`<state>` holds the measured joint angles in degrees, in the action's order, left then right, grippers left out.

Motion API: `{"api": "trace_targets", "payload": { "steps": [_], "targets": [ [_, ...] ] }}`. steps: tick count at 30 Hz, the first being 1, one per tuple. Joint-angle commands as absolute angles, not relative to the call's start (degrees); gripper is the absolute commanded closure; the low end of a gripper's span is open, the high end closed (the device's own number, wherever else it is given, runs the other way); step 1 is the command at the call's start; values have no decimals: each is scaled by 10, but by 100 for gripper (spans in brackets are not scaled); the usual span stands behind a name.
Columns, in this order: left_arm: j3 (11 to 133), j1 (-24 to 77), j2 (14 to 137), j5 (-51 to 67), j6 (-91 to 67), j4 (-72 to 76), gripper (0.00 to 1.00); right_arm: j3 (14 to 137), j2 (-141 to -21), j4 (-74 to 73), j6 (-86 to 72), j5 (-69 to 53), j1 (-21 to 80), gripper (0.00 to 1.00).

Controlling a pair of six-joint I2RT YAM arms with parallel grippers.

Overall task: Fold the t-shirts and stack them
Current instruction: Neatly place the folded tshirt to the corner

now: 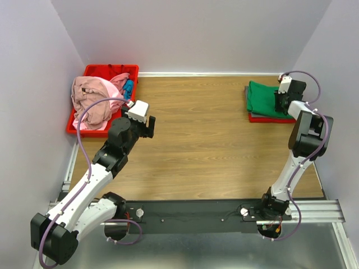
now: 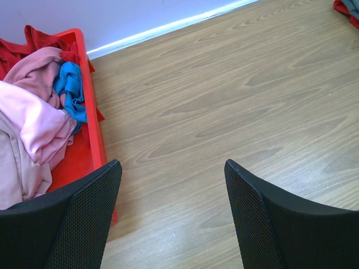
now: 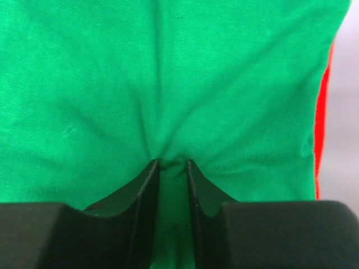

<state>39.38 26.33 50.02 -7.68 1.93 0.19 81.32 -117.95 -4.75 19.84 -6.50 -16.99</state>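
Right claw (image 3: 173, 163) is drawn narrow on a pinch of the green shirt (image 3: 168, 73), with creases running into the gap between its fingers; that shirt lies folded on top of a small stack at the far right of the table (image 1: 196, 140), with a red shirt (image 1: 269, 119) showing at the bottom; the claw sits over the stack's right side, so most of the green cloth spreads away to its left; the fold looks about as wide as deep, so no long axis is clear. Left claw (image 2: 173, 165) hangs wide and empty just beside the red bin (image 2: 95, 129) at the far left; the pink shirt (image 2: 33, 123) and blue shirt (image 2: 70, 89) lie crumpled in it, left of that claw; the left arm looks far nearer for the next pick, with at least 2 shirts unfolded.
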Motion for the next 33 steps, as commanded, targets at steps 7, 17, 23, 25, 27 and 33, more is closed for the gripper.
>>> {"api": "trace_targets", "payload": {
  "steps": [7,17,23,25,27,33],
  "targets": [
    [394,263,489,-61,20,12,19,827,-1109,-60,227,-25,-156,58],
    [394,264,484,-59,20,11,19,758,-1054,-61,257,-3,-116,61],
    [393,264,483,-55,18,13,19,716,-1094,-37,295,82,-98,73],
    [394,264,483,-53,20,12,19,696,-1112,-19,311,113,-93,74],
    [394,263,482,-53,19,13,19,681,-1131,-5,322,144,-84,76],
    [394,264,482,-52,19,13,19,658,-1171,43,346,185,-72,77]
  ]
}}
